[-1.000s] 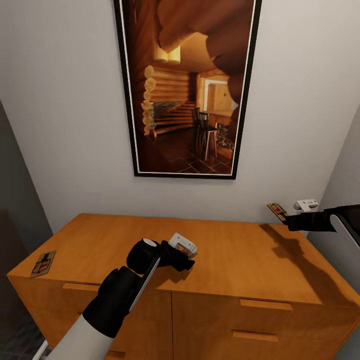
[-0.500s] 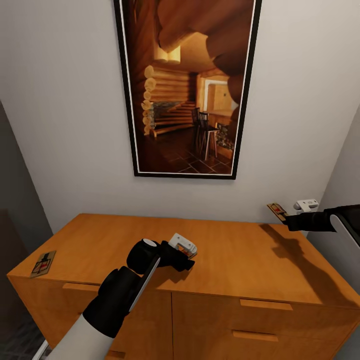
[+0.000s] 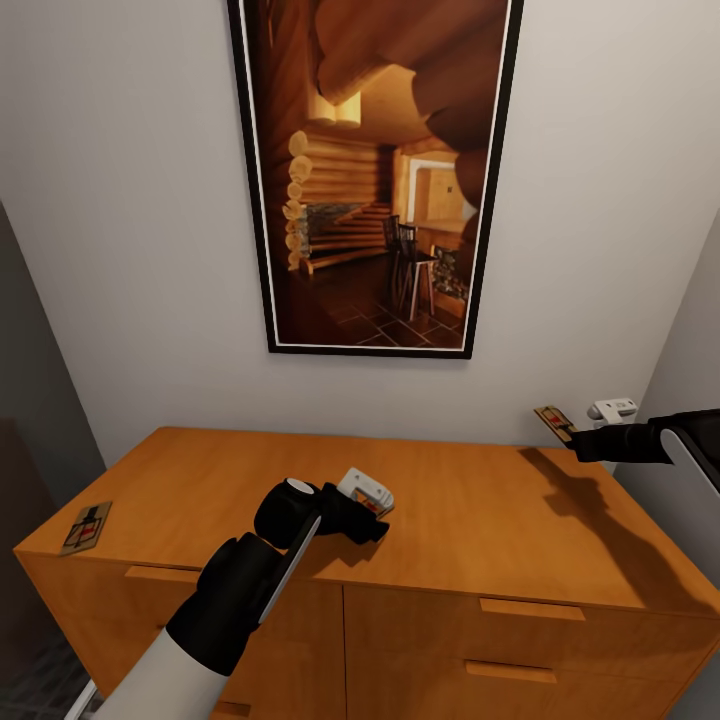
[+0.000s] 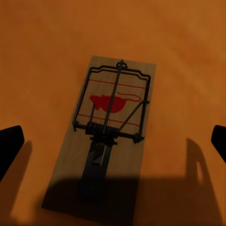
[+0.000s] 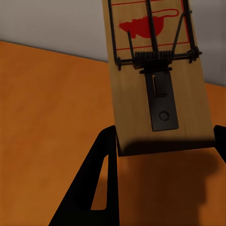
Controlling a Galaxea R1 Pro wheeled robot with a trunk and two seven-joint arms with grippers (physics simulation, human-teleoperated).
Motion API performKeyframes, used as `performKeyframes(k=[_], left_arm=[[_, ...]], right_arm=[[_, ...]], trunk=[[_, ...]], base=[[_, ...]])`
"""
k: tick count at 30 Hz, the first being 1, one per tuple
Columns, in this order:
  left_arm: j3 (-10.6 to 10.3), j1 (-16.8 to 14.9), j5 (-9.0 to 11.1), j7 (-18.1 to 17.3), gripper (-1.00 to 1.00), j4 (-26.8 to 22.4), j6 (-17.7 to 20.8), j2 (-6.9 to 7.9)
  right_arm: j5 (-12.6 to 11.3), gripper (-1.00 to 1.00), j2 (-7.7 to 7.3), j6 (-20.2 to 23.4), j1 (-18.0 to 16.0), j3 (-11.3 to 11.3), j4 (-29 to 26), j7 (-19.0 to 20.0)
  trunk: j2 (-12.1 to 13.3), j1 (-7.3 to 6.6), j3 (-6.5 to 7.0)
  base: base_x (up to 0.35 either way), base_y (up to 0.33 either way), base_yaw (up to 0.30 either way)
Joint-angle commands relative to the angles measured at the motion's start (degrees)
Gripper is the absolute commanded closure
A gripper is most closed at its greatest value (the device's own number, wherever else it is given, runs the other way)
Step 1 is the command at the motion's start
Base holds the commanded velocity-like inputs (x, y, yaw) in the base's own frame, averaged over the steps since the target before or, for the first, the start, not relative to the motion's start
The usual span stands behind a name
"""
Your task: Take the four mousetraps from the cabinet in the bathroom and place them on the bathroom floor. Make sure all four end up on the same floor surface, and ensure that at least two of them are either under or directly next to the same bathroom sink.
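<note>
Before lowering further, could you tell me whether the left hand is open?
Open: the left hand's fingertips stand apart, flanking the mousetrap.

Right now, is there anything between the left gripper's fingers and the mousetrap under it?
No. In the left wrist view the mousetrap lies flat on the cabinet top, with bare wood between it and each open finger.

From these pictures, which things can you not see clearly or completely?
- Head view: the left gripper covers the mousetrap under it.
- Head view: the corner mousetrap is too small for detail.
- Right wrist view: the held mousetrap is cut by the top edge.
- Head view: the cabinet front is cut by the bottom edge.
</note>
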Motion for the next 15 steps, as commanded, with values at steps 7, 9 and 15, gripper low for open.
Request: performKeyframes(k=[7,9,15], left_arm=[[0.0,0.0,-0.6,-0.5,-1.00,0.2,0.2,0.06],[0.0,0.0,-0.6,-0.5,-1.00,0.3,0.2,0.06],[-0.1,0.0,-0.6,-0.5,-1.00,0.3,0.2,0.14]], right_arm=[[0.5,1.00,-0.09,0.1,-0.1,0.1,0.0,0.5],[0.5,1.00,-0.09,0.1,-0.1,0.1,0.0,0.5],[0.5,1.00,-0.10,0.1,-0.1,0.1,0.0,0.5]], trunk=[[0.0,0.00,-0.07],[0.0,0.00,-0.07],[0.0,0.00,-0.07]], base=[[0.000,0.000,0.000],[0.000,0.000,0.000],[0.000,0.000,0.000]])
